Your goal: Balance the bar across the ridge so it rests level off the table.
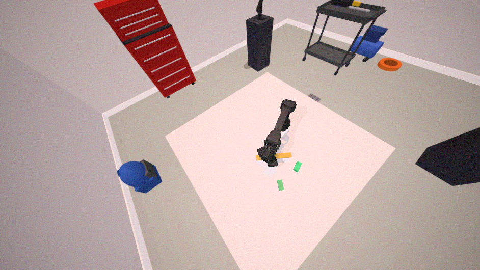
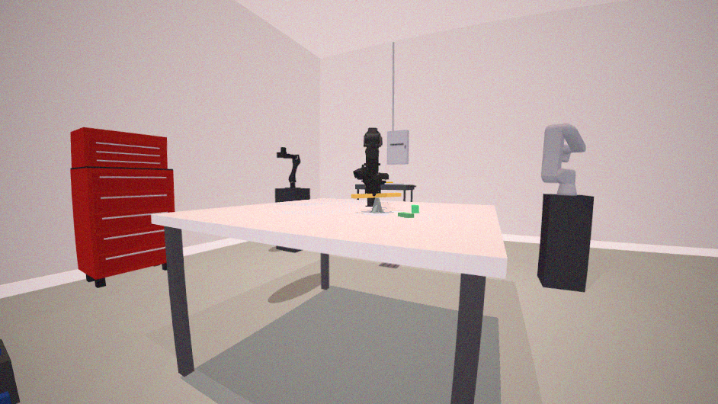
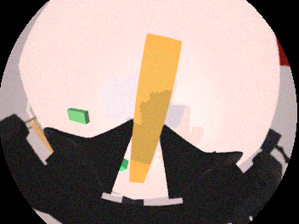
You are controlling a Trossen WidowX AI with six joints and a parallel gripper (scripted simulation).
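Near the centre of the exterior view, the orange bar (image 1: 284,155) (image 2: 389,194) (image 3: 157,81) lies nearly level over the grey ridge (image 2: 376,205), clamped in the gripper (image 1: 272,162) (image 2: 370,203) (image 3: 147,132), so placing looks almost done, release remaining.

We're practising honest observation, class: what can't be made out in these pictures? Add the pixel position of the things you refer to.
- Ridge's top (image 2: 376,206), exterior: too small to tell whether the bar (image 1: 284,155) (image 2: 390,194) (image 3: 155,102) touches it.
- Bar's middle, top view: hidden by the arm.
- Red cabinet (image 1: 159,50) (image 3: 284,53), wrist: mostly cut off by the picture's edge.
- Panel's label (image 2: 397,144), exterior: too small to read.
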